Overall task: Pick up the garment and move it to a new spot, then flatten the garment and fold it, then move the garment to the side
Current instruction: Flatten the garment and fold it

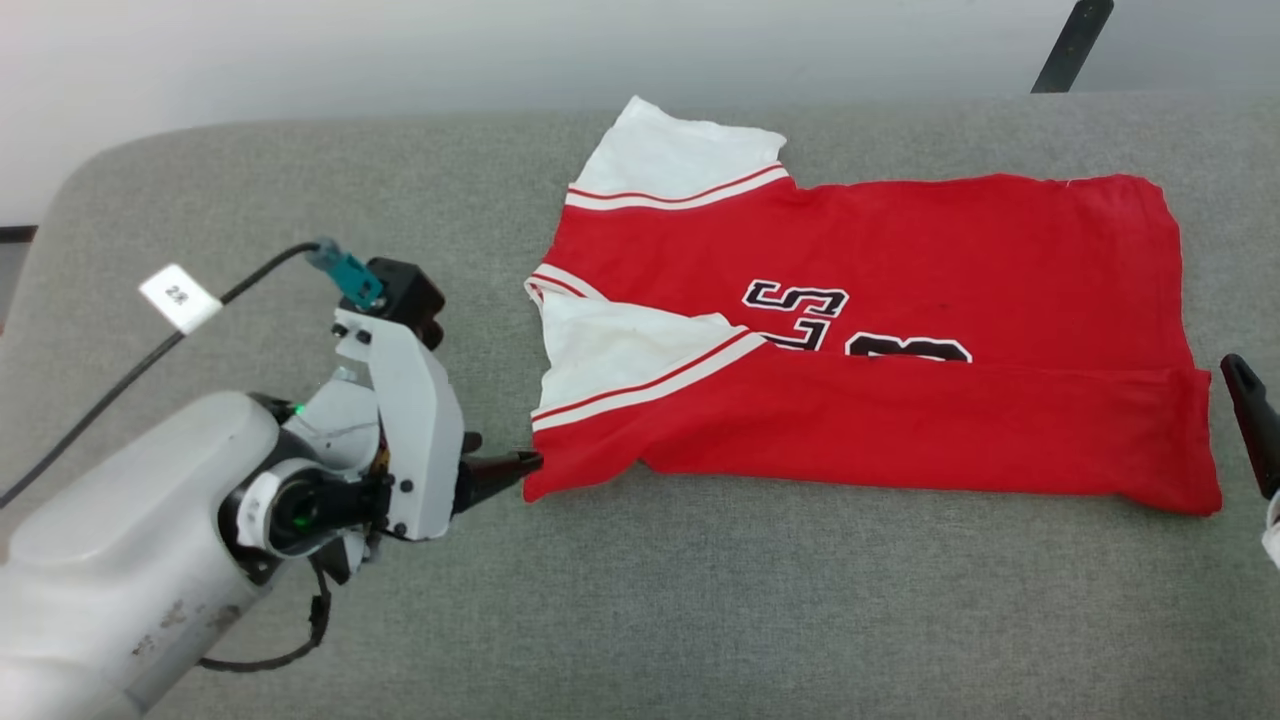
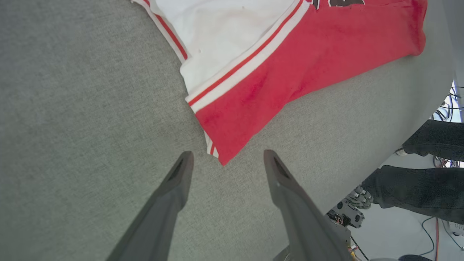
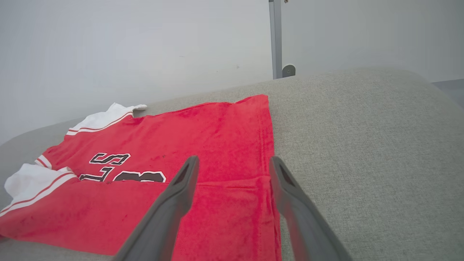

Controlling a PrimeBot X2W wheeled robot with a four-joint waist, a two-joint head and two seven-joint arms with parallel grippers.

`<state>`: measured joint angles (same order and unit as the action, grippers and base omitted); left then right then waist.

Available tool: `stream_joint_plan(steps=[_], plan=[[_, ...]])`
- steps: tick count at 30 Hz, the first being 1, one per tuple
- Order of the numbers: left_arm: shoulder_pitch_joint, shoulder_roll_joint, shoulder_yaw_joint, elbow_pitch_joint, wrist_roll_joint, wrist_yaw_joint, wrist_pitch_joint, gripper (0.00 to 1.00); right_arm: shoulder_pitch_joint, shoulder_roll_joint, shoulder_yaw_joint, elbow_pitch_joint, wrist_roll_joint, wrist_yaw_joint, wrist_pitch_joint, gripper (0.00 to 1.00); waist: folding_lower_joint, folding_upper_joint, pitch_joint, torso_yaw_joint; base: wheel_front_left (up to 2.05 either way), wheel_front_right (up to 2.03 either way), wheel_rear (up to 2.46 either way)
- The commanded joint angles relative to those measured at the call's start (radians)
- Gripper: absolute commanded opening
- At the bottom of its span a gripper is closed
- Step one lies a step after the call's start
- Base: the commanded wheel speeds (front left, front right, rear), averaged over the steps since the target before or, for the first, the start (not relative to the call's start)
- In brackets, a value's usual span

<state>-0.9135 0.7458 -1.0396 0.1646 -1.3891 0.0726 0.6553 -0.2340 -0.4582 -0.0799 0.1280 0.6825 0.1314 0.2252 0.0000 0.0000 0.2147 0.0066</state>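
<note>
Both wide open and empty, left gripper [image 2: 226, 158] and right gripper [image 3: 233, 162] flank the garment [image 1: 900, 250].

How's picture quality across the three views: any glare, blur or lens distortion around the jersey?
Head view: soft even light, no glare, garment lettering sharp. Left wrist view: wide-angle bend curves the table edge at right; left fingers slightly soft up close. Right wrist view: wall pale with a grey vertical strip, right fingers soft, lettering readable.

Grey cloth-covered table [image 1: 700, 600], pale wall [image 1: 400, 50], person's dark-trousered legs [image 2: 417, 188], floor cables [image 2: 443, 113]
</note>
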Motion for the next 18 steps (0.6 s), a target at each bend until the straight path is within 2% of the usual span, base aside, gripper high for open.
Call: stream_joint_plan(steps=[1,3,8,18], plan=[[-0.003,-0.004,0.0,-0.004,-0.009,0.01,0.005,1.0,0.014,0.008,-0.003,-0.006,-0.005,-0.001,0.001,1.0,0.0,0.0,0.021,-0.017,0.0,0.0,0.0],[0.007,-0.009,0.002,0.003,-0.018,0.022,0.009,1.0,0.013,0.013,-0.006,-0.014,-0.008,-0.001,0.004,1.0,0.0,0.0,0.037,-0.031,0.0,0.0,0.0],[0.032,-0.037,0.015,0.066,-0.049,0.017,-0.012,1.0,-0.008,0.027,-0.018,-0.026,-0.021,-0.001,0.009,1.0,0.0,0.0,0.078,-0.066,0.0,0.0,0.0],[0.07,-0.1,0.024,0.25,-0.094,-0.04,-0.033,1.0,-0.024,0.042,-0.036,-0.041,-0.027,-0.001,0.008,1.0,0.0,0.0,0.131,-0.114,0.0,0.0,0.0]])
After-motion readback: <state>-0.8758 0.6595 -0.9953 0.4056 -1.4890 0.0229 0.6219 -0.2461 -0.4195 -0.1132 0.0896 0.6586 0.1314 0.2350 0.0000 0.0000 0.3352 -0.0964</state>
